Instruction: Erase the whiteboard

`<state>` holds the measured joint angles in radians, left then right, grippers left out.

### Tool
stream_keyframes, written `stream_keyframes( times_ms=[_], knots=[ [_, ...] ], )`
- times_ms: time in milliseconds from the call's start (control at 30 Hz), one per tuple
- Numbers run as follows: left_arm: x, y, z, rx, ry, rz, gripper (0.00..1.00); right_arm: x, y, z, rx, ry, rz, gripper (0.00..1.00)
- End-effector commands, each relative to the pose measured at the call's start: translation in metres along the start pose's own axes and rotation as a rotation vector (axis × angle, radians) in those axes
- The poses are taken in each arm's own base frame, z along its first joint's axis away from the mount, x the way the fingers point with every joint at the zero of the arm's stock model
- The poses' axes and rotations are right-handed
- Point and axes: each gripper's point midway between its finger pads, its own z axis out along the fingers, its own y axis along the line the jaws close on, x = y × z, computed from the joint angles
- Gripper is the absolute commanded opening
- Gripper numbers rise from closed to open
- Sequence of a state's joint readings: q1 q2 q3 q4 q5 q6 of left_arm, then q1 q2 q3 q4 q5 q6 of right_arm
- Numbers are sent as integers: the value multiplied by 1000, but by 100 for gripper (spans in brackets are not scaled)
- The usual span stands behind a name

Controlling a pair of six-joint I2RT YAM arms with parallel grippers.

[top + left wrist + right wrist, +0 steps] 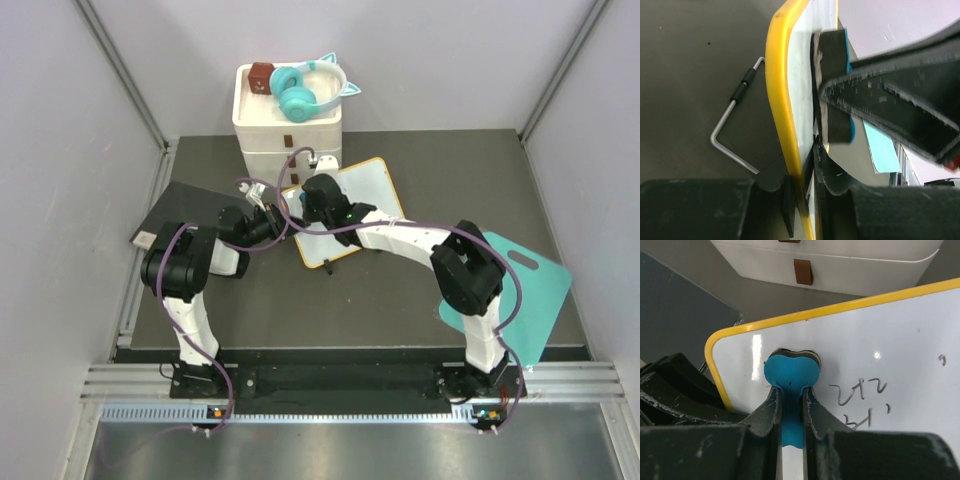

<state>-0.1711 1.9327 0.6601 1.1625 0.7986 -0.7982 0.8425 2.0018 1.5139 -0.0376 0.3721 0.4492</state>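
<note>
Whiteboard [368, 185] propped tilted on counter [400, 300], just in front of drawers [288, 130]. Left tool [802, 170] pinches its yellow frame, steadying it. Right tool [790, 405] clamped on blue eraser [790, 372], felt against board corner close to drawers. Scribbles [860, 392] unwiped, farther from drawers: sweep that way, even pressure, stop short of frame. Drawers tight behind; open counter in front.

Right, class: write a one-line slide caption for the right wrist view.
Right gripper holds a blue eraser against the yellow-framed whiteboard, beside unwiped scribbles.
</note>
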Motion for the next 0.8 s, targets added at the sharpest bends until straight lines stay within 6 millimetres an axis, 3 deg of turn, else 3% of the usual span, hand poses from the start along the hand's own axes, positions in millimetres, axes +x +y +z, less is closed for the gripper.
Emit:
stream_keyframes(
  times_ms=[0,67,133,433,533,767],
  knots=[
    [54,-1,-3,36,185,66,0,133,-14,-2,16,339,-99,0],
    [54,-2,-2,34,185,67,0,142,-29,-5,82,359,-107,0],
    [53,-2,-3,34,185,70,0,139,-53,-6,195,340,-100,0],
    [54,-3,-2,39,189,70,0,131,-162,-6,395,332,53,0],
    [54,-3,-2,39,189,72,0,130,-184,-10,429,328,78,0],
    [54,-3,-2,36,190,71,0,133,-190,-14,433,325,81,0]
  ],
)
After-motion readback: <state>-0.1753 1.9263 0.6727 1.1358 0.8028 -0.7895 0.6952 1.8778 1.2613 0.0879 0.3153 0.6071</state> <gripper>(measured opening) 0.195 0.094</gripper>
